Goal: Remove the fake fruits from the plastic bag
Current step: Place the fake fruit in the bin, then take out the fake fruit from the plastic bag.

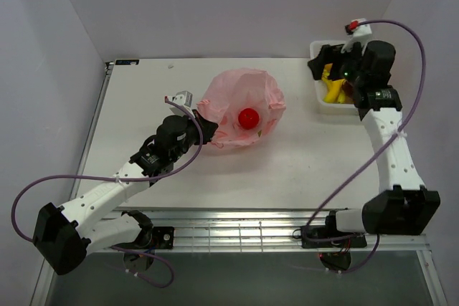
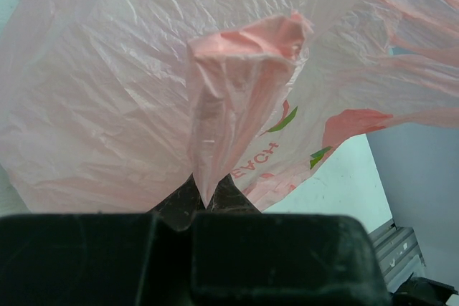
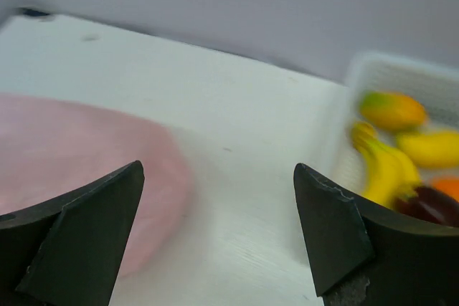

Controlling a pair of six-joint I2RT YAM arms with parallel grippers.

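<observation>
The pink plastic bag (image 1: 240,102) lies open in the middle of the table with a red apple (image 1: 248,117) inside it. My left gripper (image 1: 204,128) is shut on the bag's near-left edge; in the left wrist view a pinched fold of the bag (image 2: 237,91) rises from between my fingers (image 2: 204,202). My right gripper (image 1: 323,62) is open and empty above the left edge of the white basket (image 1: 316,94). The right wrist view shows the bag (image 3: 86,155) at the left and, in the basket (image 3: 401,77), a mango (image 3: 392,110), a banana (image 3: 380,166), a lemon (image 3: 430,147) and a dark purple fruit (image 3: 429,204).
The basket stands at the table's back right corner against the wall. Grey walls close in the table on the left, back and right. A metal rail (image 1: 237,234) runs along the near edge between the arm bases.
</observation>
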